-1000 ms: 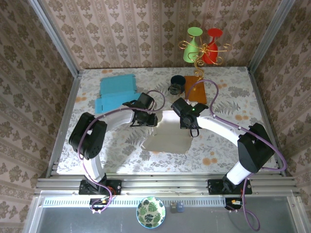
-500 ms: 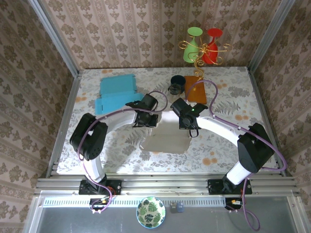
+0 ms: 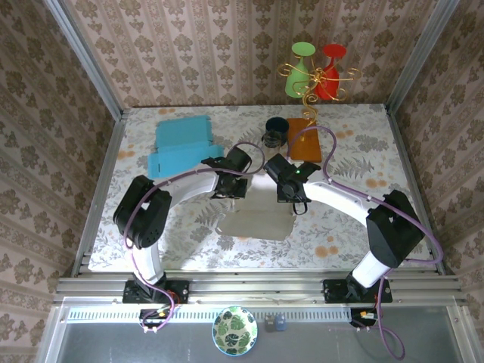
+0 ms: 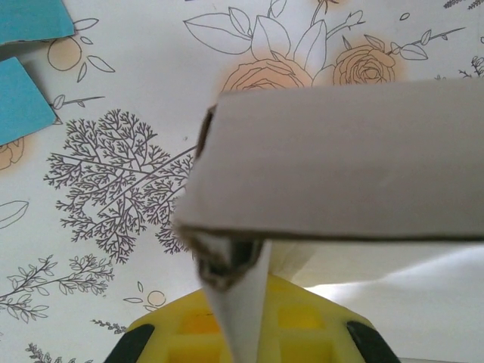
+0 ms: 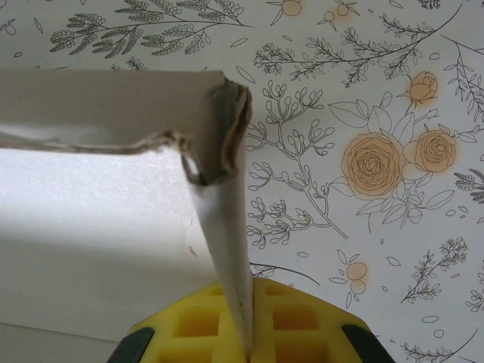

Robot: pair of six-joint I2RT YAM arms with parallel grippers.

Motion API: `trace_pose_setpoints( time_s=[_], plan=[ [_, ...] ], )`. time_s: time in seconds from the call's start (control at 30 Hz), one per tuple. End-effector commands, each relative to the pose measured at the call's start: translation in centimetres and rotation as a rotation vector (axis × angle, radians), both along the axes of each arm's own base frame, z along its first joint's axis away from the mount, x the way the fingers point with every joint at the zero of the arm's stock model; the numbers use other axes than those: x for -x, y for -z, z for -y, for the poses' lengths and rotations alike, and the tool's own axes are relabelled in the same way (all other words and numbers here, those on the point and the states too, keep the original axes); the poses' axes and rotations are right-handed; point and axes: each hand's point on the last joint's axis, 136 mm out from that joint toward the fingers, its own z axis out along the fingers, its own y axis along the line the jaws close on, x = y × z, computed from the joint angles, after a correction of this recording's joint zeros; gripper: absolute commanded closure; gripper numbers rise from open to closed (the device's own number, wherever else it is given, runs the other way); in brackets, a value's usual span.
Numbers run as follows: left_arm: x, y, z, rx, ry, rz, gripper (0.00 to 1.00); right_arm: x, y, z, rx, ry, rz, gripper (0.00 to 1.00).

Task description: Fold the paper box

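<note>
Floral table [image 3: 340,219]: left gripper [image 3: 234,189], right gripper [image 3: 295,200] both clamped on paper box [image 3: 257,224] walls; raise evenly, keep corners square.

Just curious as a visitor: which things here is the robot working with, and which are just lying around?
In use: beige cardboard paper box, left gripper, right gripper (both shut on it).
Lying about: two flat teal paper sheets, flat orange sheet, dark round cup, green goblet, red goblet, leaf-patterned bowl.
</note>
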Motion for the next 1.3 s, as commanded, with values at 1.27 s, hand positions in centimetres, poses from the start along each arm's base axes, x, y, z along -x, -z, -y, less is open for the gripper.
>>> trace_pose_setpoints(
  time_s=[1.27],
  plan=[
    [0.3, -2.1, 0.6, 0.124, 0.103, -0.027, 0.67, 0.9, 0.6, 2.3, 0.064, 0.070, -0.041, 1.00]
  ],
)
